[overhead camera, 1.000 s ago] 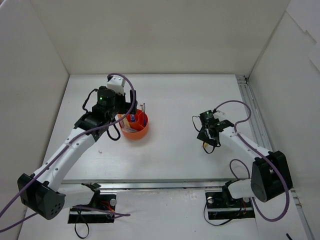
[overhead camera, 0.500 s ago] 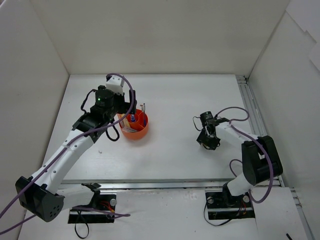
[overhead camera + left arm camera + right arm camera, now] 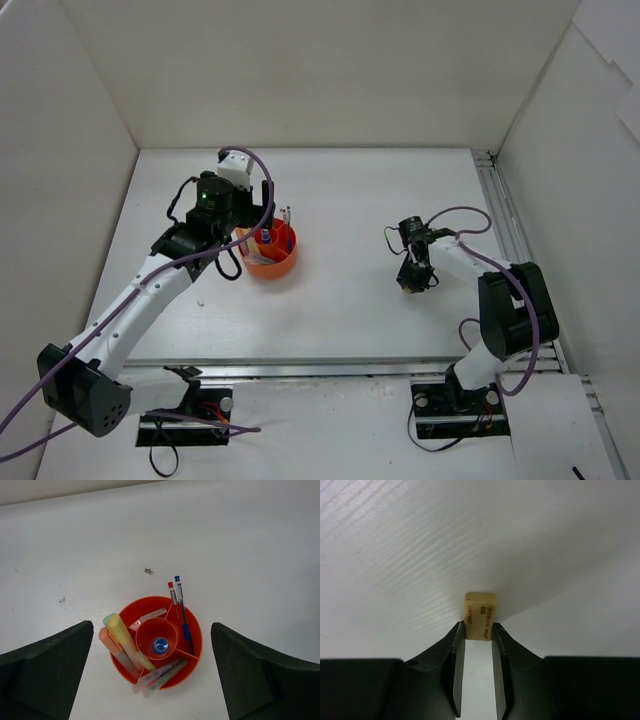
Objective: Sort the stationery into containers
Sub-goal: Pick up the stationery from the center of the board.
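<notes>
While my right gripper is pinching a small beige eraser block, with one dark finger pressing on each side, the block is sitting low against the white table, and I cannot tell whether it is resting on the surface or riding just above it. Seen from the top camera, that gripper is pointing down over the right half of the table, well apart from the containers. My left gripper is hanging above the round orange-red bowl with its fingers spread as wide as they go and gripping nothing. The bowl is standing on the left-centre of the table, already carrying most of the stationery. A red pen and a blue pen are leaning side by side in the right compartment, their tips poking over the rim. A yellow marker and an orange marker are lying across the left compartment, and a blue-white marker is standing in the middle cup. Two pale markers are sticking out of the near compartment. White walls are closing in the table on three sides.
</notes>
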{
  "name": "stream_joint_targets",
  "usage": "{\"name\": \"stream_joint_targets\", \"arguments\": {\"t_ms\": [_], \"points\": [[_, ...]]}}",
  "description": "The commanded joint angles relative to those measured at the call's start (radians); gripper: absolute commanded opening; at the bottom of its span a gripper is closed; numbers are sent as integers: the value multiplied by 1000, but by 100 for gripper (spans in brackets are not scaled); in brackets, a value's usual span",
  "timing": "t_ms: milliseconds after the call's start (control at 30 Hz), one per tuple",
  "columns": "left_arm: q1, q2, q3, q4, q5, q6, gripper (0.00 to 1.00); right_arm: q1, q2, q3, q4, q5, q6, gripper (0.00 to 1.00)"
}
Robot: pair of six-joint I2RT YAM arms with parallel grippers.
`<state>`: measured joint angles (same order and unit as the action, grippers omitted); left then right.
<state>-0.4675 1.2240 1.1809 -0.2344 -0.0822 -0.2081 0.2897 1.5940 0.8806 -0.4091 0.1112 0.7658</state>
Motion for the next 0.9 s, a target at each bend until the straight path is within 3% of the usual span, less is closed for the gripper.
{"name": "stream_joint_targets", "arguments": {"t_ms": [0, 133, 300, 433, 667, 867], "points": [[-3, -11, 48, 50, 27, 22, 99, 25, -38, 79, -11, 37, -124, 0], [-3, -17, 45, 55, 168, 19, 99, 107, -162, 100, 35, 32, -361, 0], [-3, 11, 29, 125, 444, -27, 99, 203, -374, 37, 171, -253, -621, 0], [-78, 60, 39, 150, 614, -36, 99, 295, -469, 8, 245, -378, -720, 0], [-181, 97, 39, 161, 708, -63, 99, 387, -522, 17, 299, -447, -809, 0], [-238, 103, 23, 156, 703, -86, 100, 443, -546, 6, 337, -432, -830, 0]]}}
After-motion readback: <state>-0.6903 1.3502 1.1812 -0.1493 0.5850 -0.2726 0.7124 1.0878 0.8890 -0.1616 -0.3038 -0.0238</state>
